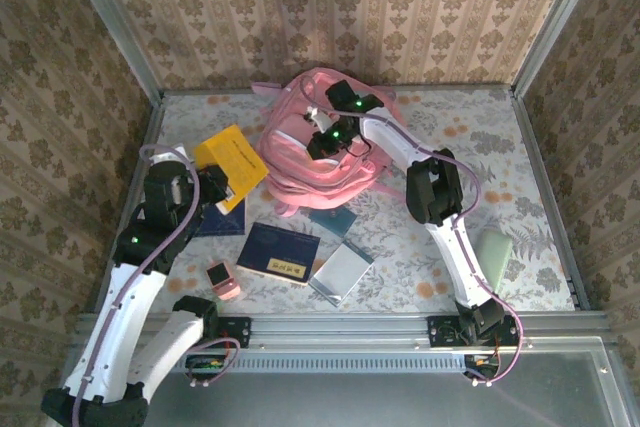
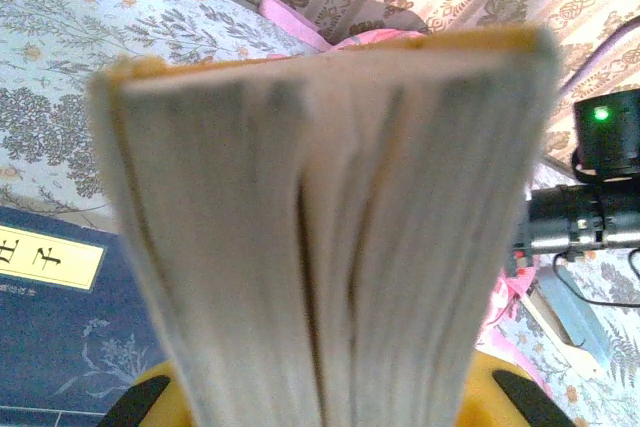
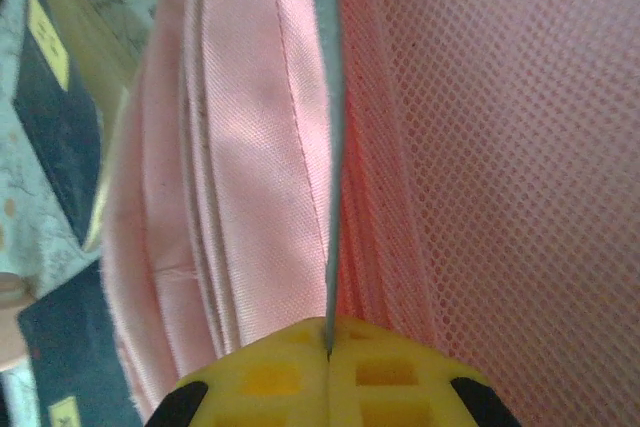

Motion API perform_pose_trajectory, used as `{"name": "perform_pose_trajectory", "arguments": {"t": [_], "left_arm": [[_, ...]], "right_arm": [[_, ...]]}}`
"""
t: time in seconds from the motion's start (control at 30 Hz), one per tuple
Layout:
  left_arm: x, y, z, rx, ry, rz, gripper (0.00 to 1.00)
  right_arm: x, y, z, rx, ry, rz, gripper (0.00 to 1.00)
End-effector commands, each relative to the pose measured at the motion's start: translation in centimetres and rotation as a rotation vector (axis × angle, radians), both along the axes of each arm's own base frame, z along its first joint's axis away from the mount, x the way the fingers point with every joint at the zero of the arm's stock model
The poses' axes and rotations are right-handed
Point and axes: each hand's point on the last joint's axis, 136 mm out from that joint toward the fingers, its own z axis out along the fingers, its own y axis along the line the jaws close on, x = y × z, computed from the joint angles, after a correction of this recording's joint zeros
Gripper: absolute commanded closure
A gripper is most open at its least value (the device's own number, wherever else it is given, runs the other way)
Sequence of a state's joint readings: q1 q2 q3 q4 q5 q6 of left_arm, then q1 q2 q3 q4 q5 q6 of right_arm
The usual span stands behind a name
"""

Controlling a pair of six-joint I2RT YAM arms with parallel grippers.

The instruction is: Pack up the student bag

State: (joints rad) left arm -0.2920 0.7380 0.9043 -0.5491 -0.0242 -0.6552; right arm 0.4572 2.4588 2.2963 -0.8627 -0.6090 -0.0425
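The pink student bag (image 1: 300, 162) lies slumped at the 12 o'clock end of the flowered table (image 1: 480, 137). There the right gripper (image 1: 330, 139) has its jaws pressed together on a thin grey-edged fold of the bag's fabric, with pink mesh beside it. At about 8 o'clock from the bag, the left gripper (image 1: 213, 187), jaws spread to a book's thickness, clamps a thick yellow book (image 1: 232, 155) over a dark blue book (image 1: 222, 219), while a navy book (image 1: 280, 252) and a silver book (image 1: 340, 272) lie at the bag's 6 o'clock.
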Motion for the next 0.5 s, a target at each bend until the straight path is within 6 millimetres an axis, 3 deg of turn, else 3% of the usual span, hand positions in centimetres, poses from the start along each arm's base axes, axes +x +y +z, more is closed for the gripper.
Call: {"name": "perform_pose_trajectory", "arguments": {"t": [0.0, 0.2, 0.47], "left_arm": [[0.4, 0.2, 1.3, -0.086, -0.020, 0.017, 1.00], [1.3, -0.5, 0.2, -0.173, 0.013, 0.012, 1.00], [5.0, -3.1, -1.6, -0.403, 0.009, -0.027, 1.00]], "right_arm": [[0.8, -0.5, 10.4, 0.199, -0.099, -0.031, 1.00], [1.8, -2.5, 16.2, 0.394, -0.051, -0.084, 1.00], [2.3, -3.1, 19.6, 0.555, 0.018, -0.081, 1.00]]}}
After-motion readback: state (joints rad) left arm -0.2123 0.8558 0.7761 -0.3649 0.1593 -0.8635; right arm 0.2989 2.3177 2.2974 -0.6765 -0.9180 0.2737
